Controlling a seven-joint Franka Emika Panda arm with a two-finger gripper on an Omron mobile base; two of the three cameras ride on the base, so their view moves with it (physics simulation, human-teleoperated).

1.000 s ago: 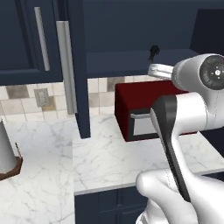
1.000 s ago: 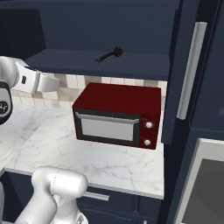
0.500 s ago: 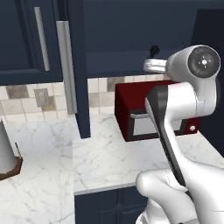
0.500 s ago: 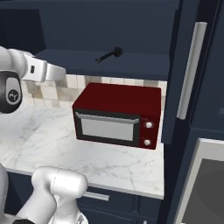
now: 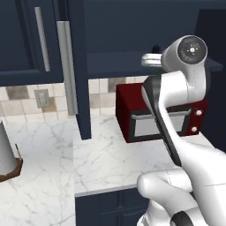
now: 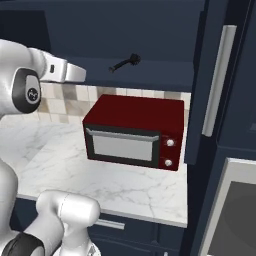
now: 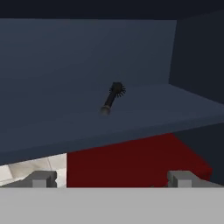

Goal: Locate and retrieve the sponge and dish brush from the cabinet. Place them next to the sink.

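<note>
The white arm has been swung further toward the open dark navy blue wall cabinet (image 6: 150,35), its wrist held level just outside the shelf. The jaws are spread wide and empty, well apart from the small black dish brush (image 7: 112,97), which is seen lying on the cabinet shelf above the dark red microwave (image 6: 135,131) on the white marble worktop (image 6: 125,185).

A rendered home kitchen: navy cabinets (image 5: 26,44), marble counter (image 5: 101,163), tiled backsplash (image 5: 22,95), red microwave (image 6: 132,132).
</note>
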